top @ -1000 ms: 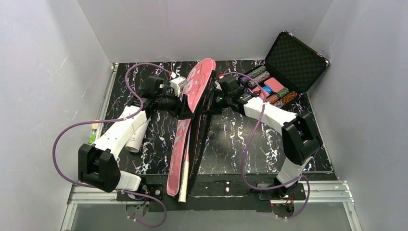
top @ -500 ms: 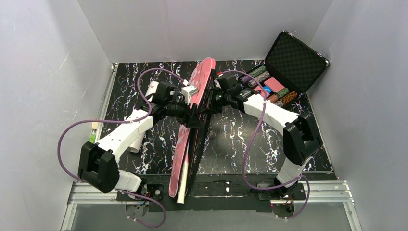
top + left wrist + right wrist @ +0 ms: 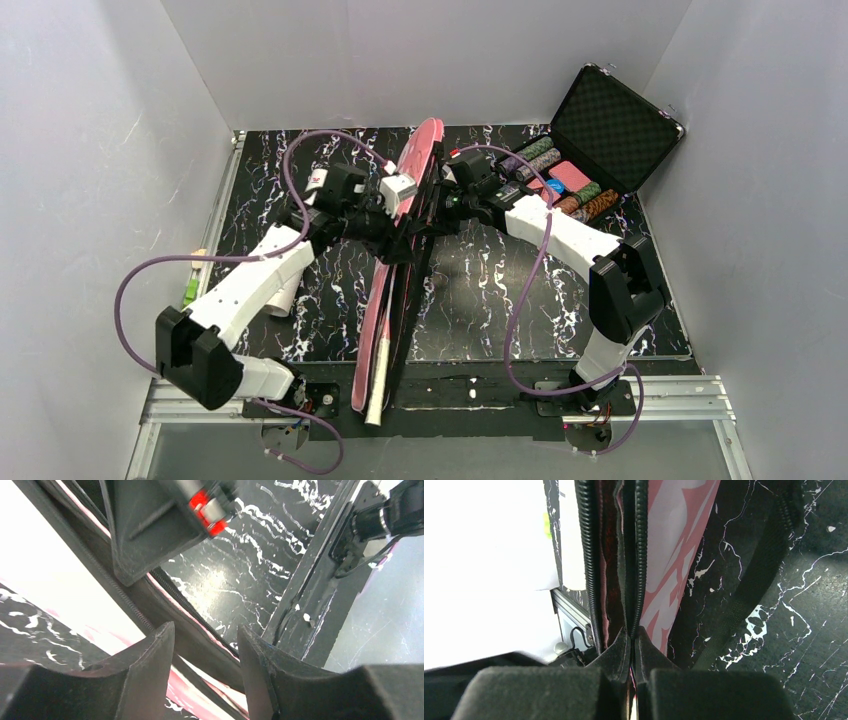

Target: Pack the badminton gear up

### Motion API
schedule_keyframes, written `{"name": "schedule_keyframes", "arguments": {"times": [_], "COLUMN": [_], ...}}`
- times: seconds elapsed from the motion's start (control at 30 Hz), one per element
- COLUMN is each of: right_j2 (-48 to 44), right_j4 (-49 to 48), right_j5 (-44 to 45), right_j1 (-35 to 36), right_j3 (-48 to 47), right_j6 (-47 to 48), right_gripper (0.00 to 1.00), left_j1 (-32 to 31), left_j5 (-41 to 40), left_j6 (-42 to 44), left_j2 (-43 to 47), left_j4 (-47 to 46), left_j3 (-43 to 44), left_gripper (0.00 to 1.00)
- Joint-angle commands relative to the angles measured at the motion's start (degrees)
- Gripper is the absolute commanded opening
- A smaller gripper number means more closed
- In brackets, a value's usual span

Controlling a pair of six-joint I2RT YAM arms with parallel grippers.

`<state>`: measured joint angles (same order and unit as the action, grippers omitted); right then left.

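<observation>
The bag stands on edge mid-worktop. The right end effector is clenched on its zip edge; the left end effector is released, fingers apart beside the bag.

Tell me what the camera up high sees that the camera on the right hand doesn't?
Only the high camera shows the open black case of patterned chip rolls, a white racket handle at the near end of the long pink fabric racket bag, and both whole arms. Only the right wrist camera shows, up close, the right gripper pinched shut on the bag's black zipper edge. Both show the pink bag and the black marbled tabletop.
</observation>
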<state>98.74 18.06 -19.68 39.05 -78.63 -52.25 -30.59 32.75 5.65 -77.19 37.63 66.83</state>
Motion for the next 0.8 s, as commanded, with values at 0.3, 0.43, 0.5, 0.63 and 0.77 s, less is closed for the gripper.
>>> {"name": "schedule_keyframes", "arguments": {"times": [0.3, 0.43, 0.5, 0.63, 0.77], "right_j2": [-2.59, -2.64, -2.6, -2.62, -1.8], "right_j4": [-0.8, -0.45, -0.47, -0.4, -0.11], "right_j5": [-2.78, -2.64, -2.67, -2.64, -2.69], "right_j1": [1.0, 1.25, 1.42, 1.71, 2.39], "right_j3": [-3.82, -3.99, -4.16, -4.66, -5.93], "right_j6": [-0.76, -0.66, -0.64, -0.62, -0.96], "right_gripper": [0.01, 0.01, 0.01, 0.01, 0.01], "left_j1": [0.0, 0.0, 0.0, 0.0, -0.07], "left_j5": [-8.62, -7.96, -7.61, -7.8, -3.07], "left_j6": [4.54, 2.18, 0.82, -0.15, -2.93], "left_j2": [6.85, 5.74, 5.2, 4.67, 3.53], "left_j4": [2.01, -1.93, -3.32, -4.5, -5.03], "left_j3": [-1.07, -5.49, -6.38, -6.59, -6.31], "left_gripper": [0.77, 0.88, 0.98, 0.98, 0.98]}}
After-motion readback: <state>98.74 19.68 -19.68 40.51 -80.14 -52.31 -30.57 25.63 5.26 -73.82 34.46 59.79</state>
